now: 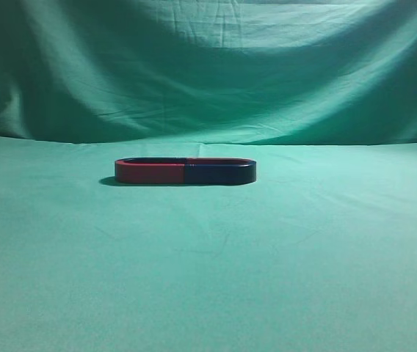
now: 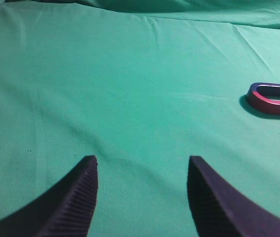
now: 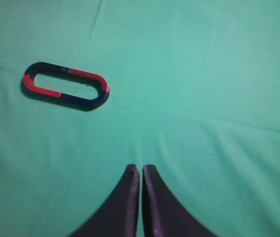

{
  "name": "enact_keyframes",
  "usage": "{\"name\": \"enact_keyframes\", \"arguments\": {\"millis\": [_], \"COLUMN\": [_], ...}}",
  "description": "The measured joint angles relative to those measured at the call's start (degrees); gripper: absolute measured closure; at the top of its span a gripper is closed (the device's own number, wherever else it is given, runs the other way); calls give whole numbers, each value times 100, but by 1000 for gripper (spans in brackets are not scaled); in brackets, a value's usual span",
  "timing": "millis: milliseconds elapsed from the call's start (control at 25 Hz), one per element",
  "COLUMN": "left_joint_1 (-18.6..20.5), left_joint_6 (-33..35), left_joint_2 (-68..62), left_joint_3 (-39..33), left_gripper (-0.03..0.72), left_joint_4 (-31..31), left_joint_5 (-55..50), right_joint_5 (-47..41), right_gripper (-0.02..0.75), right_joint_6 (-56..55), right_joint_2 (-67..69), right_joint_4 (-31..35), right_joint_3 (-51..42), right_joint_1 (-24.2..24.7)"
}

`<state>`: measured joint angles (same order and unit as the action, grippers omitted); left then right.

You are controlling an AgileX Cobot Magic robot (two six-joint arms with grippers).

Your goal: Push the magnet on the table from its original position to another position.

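The magnet (image 1: pixel 185 171) is a flat oval loop, half red and half dark blue, lying flat on the green cloth near the middle of the table. It also shows in the right wrist view (image 3: pixel 66 85) at upper left and in the left wrist view (image 2: pixel 274 99) at the right edge, partly cut off. My left gripper (image 2: pixel 142 163) is open and empty, well to the left of the magnet. My right gripper (image 3: pixel 140 169) is shut and empty, apart from the magnet, which lies ahead and to its left. Neither gripper shows in the exterior view.
A green cloth (image 1: pixel 208 279) covers the table and hangs as a backdrop (image 1: pixel 208 66) behind it. The cloth has shallow creases (image 3: pixel 219 123).
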<state>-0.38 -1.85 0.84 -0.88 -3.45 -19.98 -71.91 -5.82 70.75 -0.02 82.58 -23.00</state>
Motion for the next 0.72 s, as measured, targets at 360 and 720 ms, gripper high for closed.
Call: {"name": "enact_keyframes", "arguments": {"millis": [360, 720], "left_joint_1": [0, 0], "left_joint_6": [0, 0], "left_joint_2": [0, 0], "left_joint_3": [0, 0], "left_gripper": [316, 316], "left_joint_4": [0, 0], "left_joint_5": [0, 10], "right_joint_5": [949, 1260], "right_gripper": [738, 738], "right_joint_6": [-125, -408], "right_joint_2": [-2072, -3802], "right_joint_4": [0, -43], "right_joint_3": [-1948, -3190], "right_joint_1": [0, 0]}}
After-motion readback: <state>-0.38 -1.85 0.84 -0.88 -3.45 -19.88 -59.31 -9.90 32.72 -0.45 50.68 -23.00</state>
